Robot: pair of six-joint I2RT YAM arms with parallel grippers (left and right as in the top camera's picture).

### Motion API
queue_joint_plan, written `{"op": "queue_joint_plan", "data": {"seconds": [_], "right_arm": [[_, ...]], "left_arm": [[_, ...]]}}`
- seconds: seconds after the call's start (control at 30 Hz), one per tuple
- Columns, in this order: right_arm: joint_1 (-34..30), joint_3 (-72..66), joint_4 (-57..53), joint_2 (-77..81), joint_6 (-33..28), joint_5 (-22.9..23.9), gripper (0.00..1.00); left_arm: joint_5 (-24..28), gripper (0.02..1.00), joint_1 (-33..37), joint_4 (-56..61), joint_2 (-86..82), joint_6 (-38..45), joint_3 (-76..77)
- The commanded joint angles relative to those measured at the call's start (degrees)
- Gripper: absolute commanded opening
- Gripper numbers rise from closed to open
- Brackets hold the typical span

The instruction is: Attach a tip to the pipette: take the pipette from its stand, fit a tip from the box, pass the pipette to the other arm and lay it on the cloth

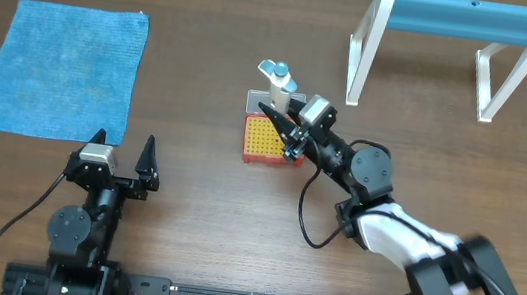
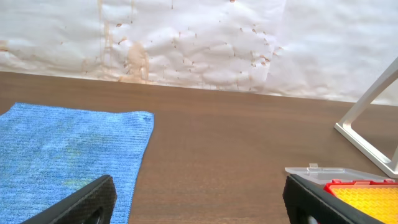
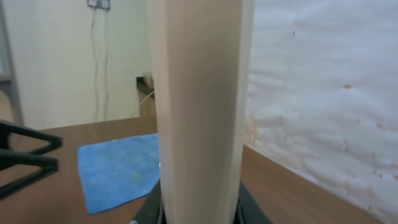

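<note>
The white pipette point(image 1: 278, 77) with a blue top stands nearly upright over the red and orange tip box point(image 1: 262, 139), and my right gripper point(image 1: 284, 128) is shut on its body. In the right wrist view the pipette's pale shaft point(image 3: 199, 106) rises straight up from between the fingers. The blue cloth point(image 1: 63, 71) lies flat at the far left. Just below the cloth's right corner, my left gripper point(image 1: 124, 146) is open and holds nothing. From the left wrist I see the cloth point(image 2: 62, 155) and the tip box point(image 2: 367, 193) beyond the fingers point(image 2: 87, 202).
The white stand with a blue bar point(image 1: 460, 21) sits at the back right; one of its legs point(image 2: 373, 118) shows in the left wrist view. Bare brown table point(image 1: 194, 220) lies between the two arms. A paper-covered wall point(image 2: 199, 43) closes off the far edge.
</note>
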Motion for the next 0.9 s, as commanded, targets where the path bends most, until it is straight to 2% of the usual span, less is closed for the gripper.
{"op": "queue_joint_plan", "data": {"seconds": [0.03, 0.3, 0.33, 0.47, 0.77, 0.9], "right_arm": [[0.1, 2.1, -11.6, -12.3, 2.0, -8.4, 0.077], [0.2, 11.9, -51.5, -25.4, 2.0, -21.9, 0.080], [0.5, 12.0, -51.7, -25.7, 2.2, -23.1, 0.077], [0.5, 12.0, -51.5, -25.8, 5.0, -23.0, 0.077], [-1.5, 12.0, -49.9, -25.7, 5.0, -22.4, 0.077], [-1.6, 12.0, -49.9, -25.7, 7.0, -18.0, 0.077]], "left_arm": [[-0.2, 0.871, 0.2, -0.4, -0.4, 0.5, -0.1], [-0.2, 0.869, 0.2, -0.4, -0.4, 0.5, -0.1], [-0.2, 0.871, 0.2, -0.4, -0.4, 0.5, -0.1], [-0.2, 0.869, 0.2, -0.4, -0.4, 0.5, -0.1], [-0.2, 0.869, 0.2, -0.4, -0.4, 0.5, -0.1], [-0.2, 0.869, 0.2, -0.4, -0.4, 0.5, -0.1]]}}
